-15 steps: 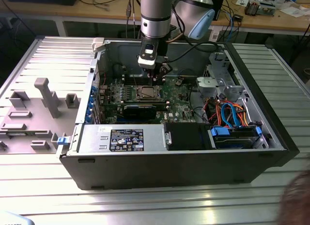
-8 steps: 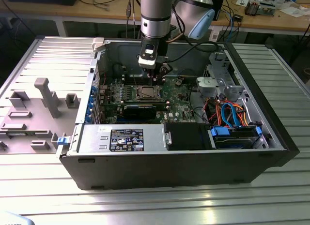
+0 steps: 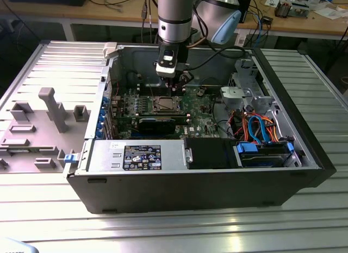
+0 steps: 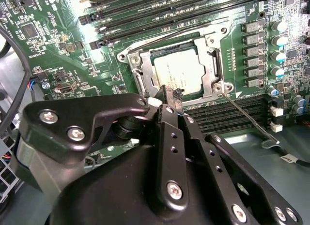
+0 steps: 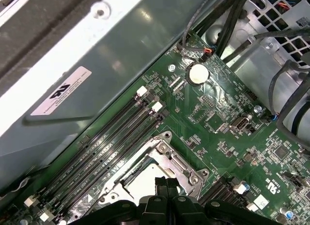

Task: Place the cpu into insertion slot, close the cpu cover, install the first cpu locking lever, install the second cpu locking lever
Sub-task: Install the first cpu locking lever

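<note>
Second wrist view shows the end effector (image 4: 170, 94), closed and empty, at the edge of the cpu (image 4: 181, 72) lying under its cover (image 4: 212, 60).

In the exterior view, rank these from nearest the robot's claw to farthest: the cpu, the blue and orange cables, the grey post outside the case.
From the gripper:
1. cpu, just beneath it.
2. blue and orange cables, inside the case, the exterior view's right.
3. grey post, outside the case, the exterior view's left.

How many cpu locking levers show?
2, in the second wrist view: one lever along the cpu cover's edge farthest from the gripper, the other angling off its nearer corner.
</note>
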You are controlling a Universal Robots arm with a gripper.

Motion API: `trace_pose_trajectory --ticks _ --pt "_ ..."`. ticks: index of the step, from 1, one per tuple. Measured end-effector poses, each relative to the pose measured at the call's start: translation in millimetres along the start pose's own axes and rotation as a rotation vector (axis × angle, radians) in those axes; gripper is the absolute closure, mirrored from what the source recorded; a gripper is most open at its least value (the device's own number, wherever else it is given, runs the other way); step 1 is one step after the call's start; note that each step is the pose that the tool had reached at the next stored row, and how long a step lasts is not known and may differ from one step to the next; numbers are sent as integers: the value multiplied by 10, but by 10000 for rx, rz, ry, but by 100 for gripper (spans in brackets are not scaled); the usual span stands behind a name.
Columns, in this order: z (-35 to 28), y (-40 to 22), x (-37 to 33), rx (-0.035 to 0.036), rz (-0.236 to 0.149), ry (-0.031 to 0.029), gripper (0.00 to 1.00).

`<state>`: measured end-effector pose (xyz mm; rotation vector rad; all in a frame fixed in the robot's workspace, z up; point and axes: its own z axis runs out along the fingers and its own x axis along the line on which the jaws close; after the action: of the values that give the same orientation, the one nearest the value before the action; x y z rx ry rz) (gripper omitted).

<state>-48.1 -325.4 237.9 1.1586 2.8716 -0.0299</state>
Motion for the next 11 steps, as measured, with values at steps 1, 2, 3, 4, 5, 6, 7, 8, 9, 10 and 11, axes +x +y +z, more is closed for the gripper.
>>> trace_pose_trajectory --ticks 1,2,3,4,5,6,7,8,9,10,11 --pt "0 0 0 -1 -23 0 89" --pt "0 0 0 -3 -52 0 89" --pt "0 0 0 -3 -73 0 89" --pt "0 0 0 -5 -107 0 89" --pt "0 0 0 -6 -139 0 89" --pt "0 0 0 -8 -175 -1 89" --pt "0 0 0 -8 -194 -2 89" --pt "0 0 0 -6 -209 -4 89" --pt "-1 -1 0 -3 -232 -8 89" --pt "-1 -1 0 -1 -250 -10 89" --pt "0 0 0 -1 -280 -12 89"
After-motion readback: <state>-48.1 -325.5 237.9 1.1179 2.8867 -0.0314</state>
